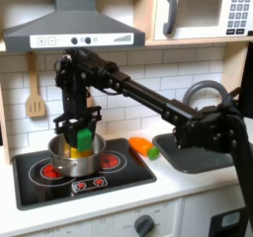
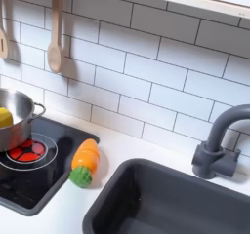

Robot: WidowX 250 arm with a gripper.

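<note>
In the first exterior view my black gripper (image 1: 79, 132) hangs over a silver pot (image 1: 73, 166) on the toy stove. It is shut on a green block (image 1: 85, 139), which sits just above the pot's rim. Inside the pot lies a yellow piece (image 1: 73, 150). The second exterior view has the pot (image 2: 12, 115) at its left edge, with the yellow piece (image 2: 5, 118) inside. An orange toy carrot (image 1: 142, 145) with a green end lies on the counter to the right of the stove, and it also appears in the second exterior view (image 2: 85, 161).
The black stove (image 1: 119, 174) has red burner rings. A dark sink (image 2: 166, 204) with a grey faucet (image 2: 219, 140) lies to the second exterior view's right. A wooden spatula (image 1: 36, 105) and a wooden spoon (image 2: 56, 33) hang on the tiled wall. A range hood (image 1: 69, 24) sits above the stove.
</note>
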